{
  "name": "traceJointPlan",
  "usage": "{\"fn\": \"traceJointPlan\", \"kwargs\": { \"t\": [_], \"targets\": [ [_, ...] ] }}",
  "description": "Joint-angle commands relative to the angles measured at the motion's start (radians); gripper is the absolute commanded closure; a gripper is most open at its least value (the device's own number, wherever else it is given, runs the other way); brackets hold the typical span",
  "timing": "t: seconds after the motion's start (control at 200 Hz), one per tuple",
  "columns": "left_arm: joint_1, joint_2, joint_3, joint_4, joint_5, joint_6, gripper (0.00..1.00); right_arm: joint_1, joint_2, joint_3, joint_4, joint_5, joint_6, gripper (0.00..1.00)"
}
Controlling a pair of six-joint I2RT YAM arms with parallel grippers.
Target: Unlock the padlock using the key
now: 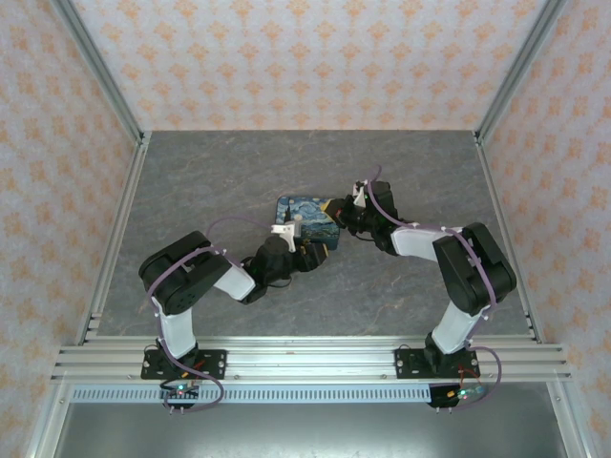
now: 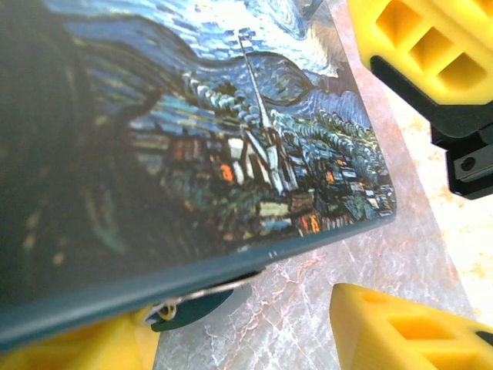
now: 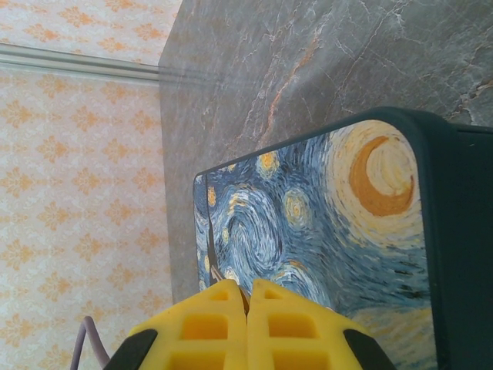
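arms (image 1: pixel 181 272) black/white | cables (image 3: pixel 88 337) purple | fingers (image 2: pixel 400 331) yellow, hollow-celled

Swirls everywhere: the box (image 3: pixel 323 231) shows deep blue whorls, yellow stars and an orange crescent, rimmed in dark teal. The right gripper (image 3: pixel 248 293) is bright yellow. Grey, rust-veined marble on the table (image 3: pixel 308 62); peach walls (image 3: pixel 77 193) carry orange floral motifs.

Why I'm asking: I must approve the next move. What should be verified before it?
1. Starry-night painted box on the grey marbled table, between both pincers: ok.
2. Left pincer open at the box's edge: ok.
3. Right pincer gripping the small teal-headed key: cannot tell; it looks shut.
4. Key located: cannot tell; a teal piece peeks from under the box's edge.
5. Keyhole position: cannot tell.
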Motion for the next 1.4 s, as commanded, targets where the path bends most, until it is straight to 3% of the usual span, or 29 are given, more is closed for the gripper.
{"fn": "traceJointPlan", "kwargs": {
  "t": [0.0, 0.385, 0.641, 0.881, 1.396],
  "targets": [
    [0.004, -0.049, -0.021, 0.075, -0.004, -0.022, 0.40, 0.005, 0.027, -0.007, -0.031, -0.003, -0.007, 1.00],
    [0.002, 0.046, 0.006, 0.129, -0.020, -0.058, 0.43, 0.006, 0.039, -0.009, -0.026, -0.012, -0.010, 1.00],
    [-0.006, 0.000, -0.014, 0.146, -0.053, -0.071, 0.45, 0.005, 0.041, -0.009, -0.033, -0.018, -0.020, 1.00],
    [-0.015, 0.019, -0.045, 0.263, -0.092, -0.162, 0.47, 0.005, 0.044, -0.008, -0.032, -0.020, -0.019, 1.00],
    [-0.032, 0.038, -0.014, 0.217, -0.076, -0.141, 0.51, 0.004, 0.046, -0.009, -0.028, -0.026, -0.017, 1.00]
  ]
}}
